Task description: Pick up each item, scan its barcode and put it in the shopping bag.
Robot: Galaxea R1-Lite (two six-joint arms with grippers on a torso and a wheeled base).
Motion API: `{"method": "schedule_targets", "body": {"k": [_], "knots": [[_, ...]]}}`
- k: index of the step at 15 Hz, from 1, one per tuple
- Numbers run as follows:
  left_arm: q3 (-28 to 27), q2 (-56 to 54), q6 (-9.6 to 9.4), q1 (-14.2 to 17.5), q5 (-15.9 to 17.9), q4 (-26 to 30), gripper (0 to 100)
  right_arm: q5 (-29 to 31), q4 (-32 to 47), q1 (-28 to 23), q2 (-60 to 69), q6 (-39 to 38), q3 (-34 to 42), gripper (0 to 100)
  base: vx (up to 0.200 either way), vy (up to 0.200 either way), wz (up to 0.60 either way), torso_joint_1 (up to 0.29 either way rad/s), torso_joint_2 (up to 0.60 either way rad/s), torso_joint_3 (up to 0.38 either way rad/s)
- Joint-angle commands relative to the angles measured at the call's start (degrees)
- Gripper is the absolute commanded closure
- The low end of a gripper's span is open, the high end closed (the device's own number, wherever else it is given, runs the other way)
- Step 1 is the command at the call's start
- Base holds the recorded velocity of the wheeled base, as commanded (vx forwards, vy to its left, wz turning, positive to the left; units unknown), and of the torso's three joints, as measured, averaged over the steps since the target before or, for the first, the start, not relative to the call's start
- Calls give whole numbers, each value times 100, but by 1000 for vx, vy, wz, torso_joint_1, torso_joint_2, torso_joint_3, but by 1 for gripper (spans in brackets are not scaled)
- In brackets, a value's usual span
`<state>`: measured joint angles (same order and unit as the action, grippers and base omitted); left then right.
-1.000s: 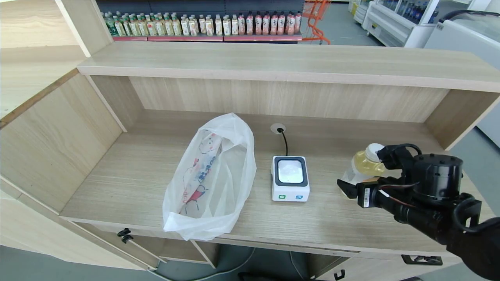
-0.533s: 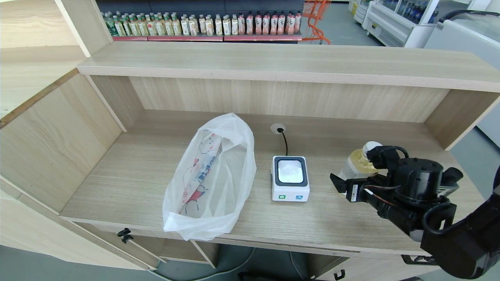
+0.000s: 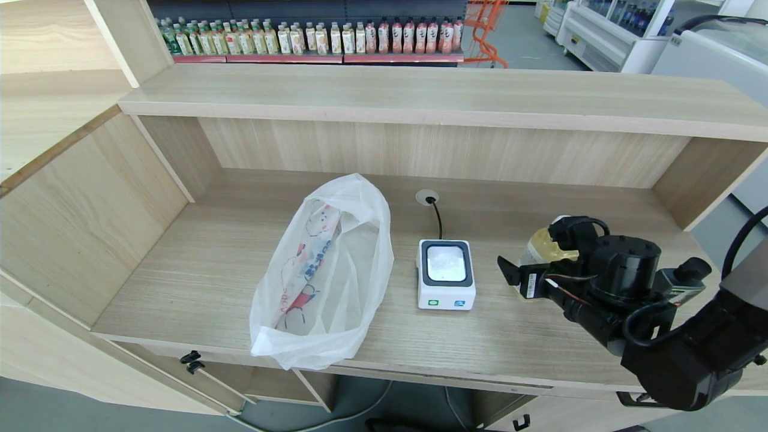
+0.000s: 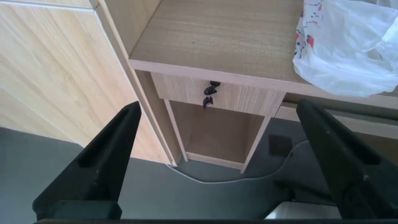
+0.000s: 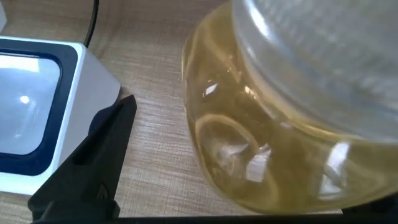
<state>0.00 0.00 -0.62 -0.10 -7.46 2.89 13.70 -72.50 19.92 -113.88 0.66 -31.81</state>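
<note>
Scan step judged in hand: the bottle [image 3: 540, 249] of yellowish liquid is not yet gripped by the right hand [image 3: 534, 265], open at its body, just right of the scanner [image 3: 446, 281] on the counter [image 3: 210, 270]. No barcode can be made out. Once it is gripped, the label is judged to need presenting to the scanner window, then transfer to the shopping bag [image 3: 324, 270]. The left hand [image 4: 217, 109] is held wide open and empty at the counter's front edge
</note>
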Motion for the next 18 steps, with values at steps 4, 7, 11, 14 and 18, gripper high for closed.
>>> {"method": "schedule_targets", "body": {"k": [4,7,11,14,18], "knots": [[0,9,1,1,-1,1,0,-175,-1,-41,-222,57,-274,100,0,0,0,0,0,0],[0,9,1,1,-1,1,0,-184,-1,-120,-266,215,-432,100,0,0,0,0,0,0],[0,9,1,1,-1,1,0,-236,-1,-234,-187,356,-432,100,0,0,0,0,0,0],[0,9,1,1,-1,1,0,-1414,781,-612,806,180,-564,100,0,0,0,0,0,0],[0,9,1,1,-1,1,0,-4411,4182,-1183,3004,-787,-1469,100,0,0,0,0,0,0]]}}
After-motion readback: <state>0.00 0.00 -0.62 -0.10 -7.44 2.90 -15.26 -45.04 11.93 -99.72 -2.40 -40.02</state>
